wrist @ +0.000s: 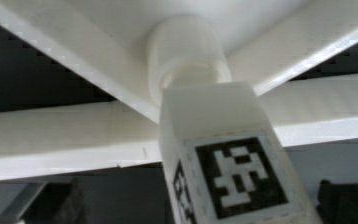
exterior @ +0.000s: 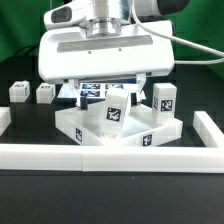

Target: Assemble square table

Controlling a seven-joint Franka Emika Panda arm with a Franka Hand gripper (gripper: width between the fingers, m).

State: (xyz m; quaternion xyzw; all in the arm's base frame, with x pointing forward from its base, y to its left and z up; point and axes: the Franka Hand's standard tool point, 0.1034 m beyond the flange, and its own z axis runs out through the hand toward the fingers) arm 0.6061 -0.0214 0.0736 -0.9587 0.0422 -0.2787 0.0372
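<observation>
Two legs (exterior: 115, 108) were in the square top (exterior: 88, 130), one upright, one leaning; two loose legs (exterior: 45, 93) were left on the worktop (exterior: 110, 195), far left; jaws were parted

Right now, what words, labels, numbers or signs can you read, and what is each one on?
No words, brands or numbers are readable.
Only black-and-white pattern tags, without letters: on the middle leg, the leg beside it, two loose legs, the table top edge, and the marker board.
</observation>
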